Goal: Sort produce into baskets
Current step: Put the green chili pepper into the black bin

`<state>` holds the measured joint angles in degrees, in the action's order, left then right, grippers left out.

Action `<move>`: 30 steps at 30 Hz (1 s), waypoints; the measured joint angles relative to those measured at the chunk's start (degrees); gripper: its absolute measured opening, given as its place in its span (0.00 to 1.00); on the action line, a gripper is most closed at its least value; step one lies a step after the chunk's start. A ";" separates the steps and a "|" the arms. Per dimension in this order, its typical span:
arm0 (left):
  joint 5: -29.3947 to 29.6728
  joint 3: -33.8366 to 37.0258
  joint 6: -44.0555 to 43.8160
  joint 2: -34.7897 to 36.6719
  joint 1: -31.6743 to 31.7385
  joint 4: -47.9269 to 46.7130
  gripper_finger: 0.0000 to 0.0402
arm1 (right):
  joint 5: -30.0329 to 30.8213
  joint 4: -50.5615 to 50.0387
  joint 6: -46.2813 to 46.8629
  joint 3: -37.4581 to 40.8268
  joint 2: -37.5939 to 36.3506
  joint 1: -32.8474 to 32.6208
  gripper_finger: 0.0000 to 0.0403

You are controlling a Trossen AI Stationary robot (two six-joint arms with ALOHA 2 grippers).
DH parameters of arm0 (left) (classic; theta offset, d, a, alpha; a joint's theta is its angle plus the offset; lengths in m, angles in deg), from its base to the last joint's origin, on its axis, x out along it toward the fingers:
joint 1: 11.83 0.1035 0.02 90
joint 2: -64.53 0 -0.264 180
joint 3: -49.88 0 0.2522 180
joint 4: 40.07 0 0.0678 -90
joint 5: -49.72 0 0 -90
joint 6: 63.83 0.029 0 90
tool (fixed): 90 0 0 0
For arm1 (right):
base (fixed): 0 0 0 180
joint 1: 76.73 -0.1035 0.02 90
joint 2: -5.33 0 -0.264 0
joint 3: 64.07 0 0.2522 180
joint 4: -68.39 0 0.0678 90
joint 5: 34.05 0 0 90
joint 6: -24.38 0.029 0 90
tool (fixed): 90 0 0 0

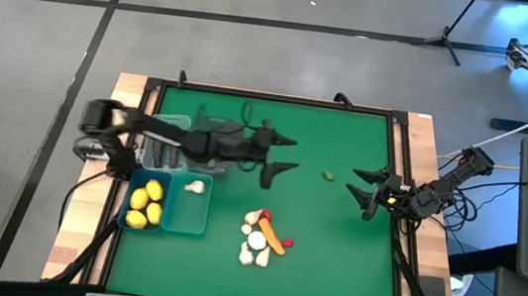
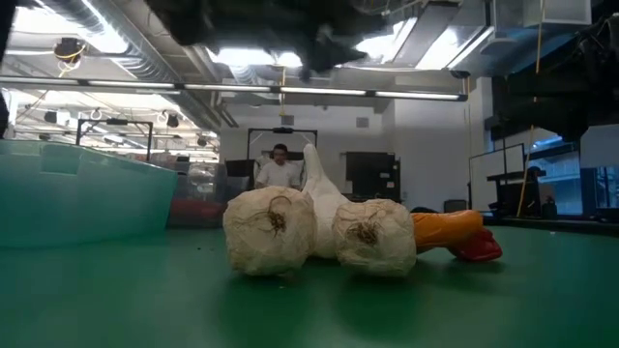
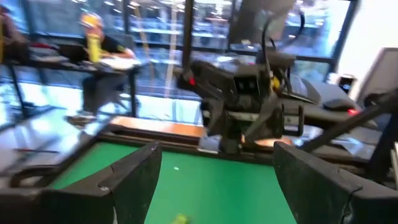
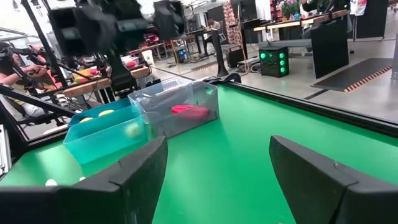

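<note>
Loose produce lies in a pile point(image 1: 259, 237) on the green table near its front edge: white garlic bulbs point(image 2: 271, 232), an orange carrot point(image 2: 445, 230) and a red pepper point(image 2: 479, 249). One blue basket point(image 1: 130, 214) holds yellow lemons point(image 1: 145, 204), and the blue basket beside it point(image 1: 186, 221) holds one garlic bulb point(image 1: 196, 187). A clear basket point(image 4: 180, 112) holds a red pepper point(image 4: 189, 111). My left gripper point(image 1: 288, 155) hangs open over the table's middle, above and beyond the pile. My right gripper point(image 1: 352, 181) stands open at the right, facing it.
A small yellow-green piece point(image 1: 328, 175) lies on the table between the two grippers. The left arm point(image 1: 205, 143) stretches over the clear baskets at the back left. People sit in the room beyond the table point(image 2: 280, 166).
</note>
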<state>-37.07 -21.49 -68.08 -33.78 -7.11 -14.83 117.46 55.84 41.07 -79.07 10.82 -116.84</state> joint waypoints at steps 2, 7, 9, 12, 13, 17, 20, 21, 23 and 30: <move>-3.17 -3.06 -0.13 -5.58 1.09 1.58 0.75 | -0.01 -0.01 -0.01 0.00 0.01 0.01 0.70; -4.28 -13.51 1.98 -18.05 2.43 2.33 0.75 | 0.00 -0.02 0.00 0.00 0.00 -0.01 0.70; -4.28 -18.47 2.66 -22.07 2.68 1.93 0.75 | -0.02 -0.04 -0.01 0.00 0.00 0.00 0.70; -4.28 -25.98 4.36 -26.98 2.68 -1.04 0.75 | -0.23 -0.09 -0.02 0.00 0.00 -0.01 0.70; -4.28 -28.28 5.12 -28.28 2.66 -2.32 0.75 | -0.28 -0.11 -0.02 0.00 0.00 -0.01 0.70; -4.32 -36.25 8.00 -33.05 2.74 -8.47 0.75 | -0.55 -0.17 -0.02 0.00 0.01 0.00 0.70; -4.26 -40.36 9.63 -35.43 3.25 -13.66 0.75 | -0.55 -0.25 -0.02 0.00 0.00 0.00 0.70; -4.22 -41.09 9.76 -36.07 3.39 -14.59 0.75 | -0.57 -0.28 -0.02 0.00 0.00 -0.01 0.70; -4.17 -41.60 9.62 -37.18 3.86 -15.04 0.75 | -0.58 -0.33 -0.02 -0.02 0.02 0.00 0.70; -4.10 -41.63 5.92 -40.44 5.58 -15.10 0.75 | -0.60 -0.44 -0.02 -0.02 0.01 0.00 0.70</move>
<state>-41.17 -63.12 -62.16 -74.23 -1.54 -29.93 116.86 55.40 41.05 -79.09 10.84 -116.84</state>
